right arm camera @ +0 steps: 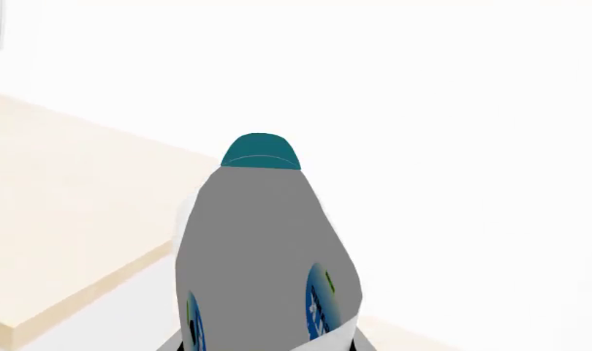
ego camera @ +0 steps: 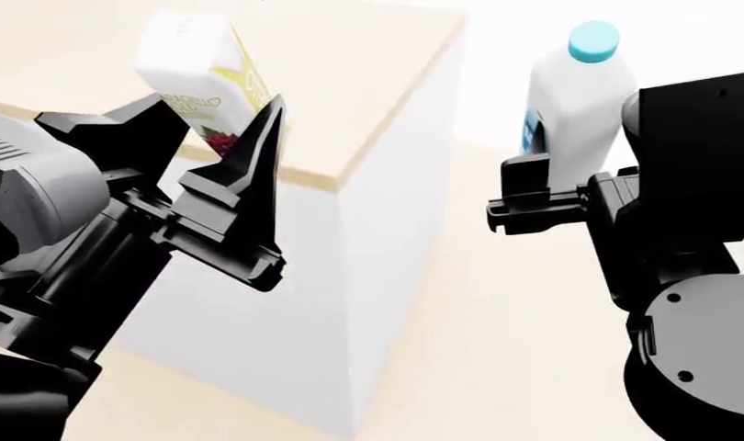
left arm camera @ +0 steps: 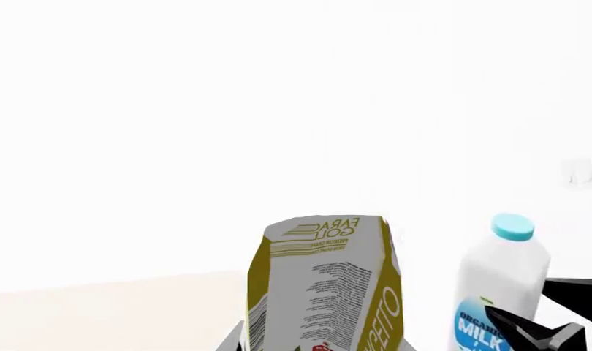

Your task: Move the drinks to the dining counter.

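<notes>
My left gripper (ego camera: 200, 138) is shut on the small white and yellow-green carton (ego camera: 207, 83), holding it upright above the dining counter's (ego camera: 347, 83) pale top. The carton (left arm camera: 321, 285) fills the middle of the left wrist view between the jaws of the left gripper (left arm camera: 321, 345). My right gripper (ego camera: 556, 197) is shut on the tall white bottle (ego camera: 580, 101) with the teal cap. It holds the bottle in the air to the right of the counter's corner. The right wrist view shows the bottle (right arm camera: 267, 248) close up in the right gripper (right arm camera: 267, 345), with the counter (right arm camera: 62, 219) beside it.
The counter's light-grey side panel (ego camera: 287, 303) drops to a pale floor (ego camera: 507, 349). From the left wrist, the bottle (left arm camera: 501, 285) and the black right gripper (left arm camera: 559, 318) show beside the carton. White walls lie behind.
</notes>
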You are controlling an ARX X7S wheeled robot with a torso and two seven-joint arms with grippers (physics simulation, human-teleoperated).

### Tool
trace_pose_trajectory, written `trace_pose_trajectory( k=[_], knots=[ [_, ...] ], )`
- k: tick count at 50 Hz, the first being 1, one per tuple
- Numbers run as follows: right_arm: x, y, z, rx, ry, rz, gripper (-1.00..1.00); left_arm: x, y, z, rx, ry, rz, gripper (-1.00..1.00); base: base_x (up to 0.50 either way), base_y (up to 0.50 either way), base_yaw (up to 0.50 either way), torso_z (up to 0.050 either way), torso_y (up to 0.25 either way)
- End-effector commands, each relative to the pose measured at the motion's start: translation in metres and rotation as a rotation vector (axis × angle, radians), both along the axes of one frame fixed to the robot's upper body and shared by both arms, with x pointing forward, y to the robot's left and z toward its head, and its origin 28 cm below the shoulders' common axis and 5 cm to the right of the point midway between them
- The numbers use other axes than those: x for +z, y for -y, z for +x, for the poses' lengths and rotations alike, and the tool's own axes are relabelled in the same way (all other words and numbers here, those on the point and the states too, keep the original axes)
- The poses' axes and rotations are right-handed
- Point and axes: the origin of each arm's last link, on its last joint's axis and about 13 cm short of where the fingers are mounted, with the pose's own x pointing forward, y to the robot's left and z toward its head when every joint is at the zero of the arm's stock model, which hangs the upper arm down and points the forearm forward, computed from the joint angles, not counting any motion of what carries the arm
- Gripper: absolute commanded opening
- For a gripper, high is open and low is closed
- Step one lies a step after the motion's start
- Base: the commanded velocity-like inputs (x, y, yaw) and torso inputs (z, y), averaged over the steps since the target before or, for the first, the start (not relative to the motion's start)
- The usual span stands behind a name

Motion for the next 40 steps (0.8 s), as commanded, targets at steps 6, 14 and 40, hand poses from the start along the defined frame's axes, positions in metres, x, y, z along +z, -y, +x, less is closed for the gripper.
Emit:
trace_pose_trajectory(
  k=[6,14,40],
  knots=[
    [0.0083,0.0008,0.0008,-0.015,0.058,-0.003,-1.00,0.0026,-0.0005,-0.0006,0.011,0.019,-0.016,-1.00,0.17,0.58,0.00,0.000,0.002],
    [0.0080,0.0012,0.0006,-0.019,0.056,-0.012,-1.00,0.0019,-0.0006,0.0001,0.012,0.016,-0.016,-1.00,0.17,0.58,0.00,0.001,0.003],
    [0.0082,0.0005,0.0018,-0.011,0.053,-0.013,-1.00,0.0025,-0.0009,-0.0004,0.007,0.014,-0.019,-1.00,0.17,0.58,0.00,0.000,0.003]
  ],
)
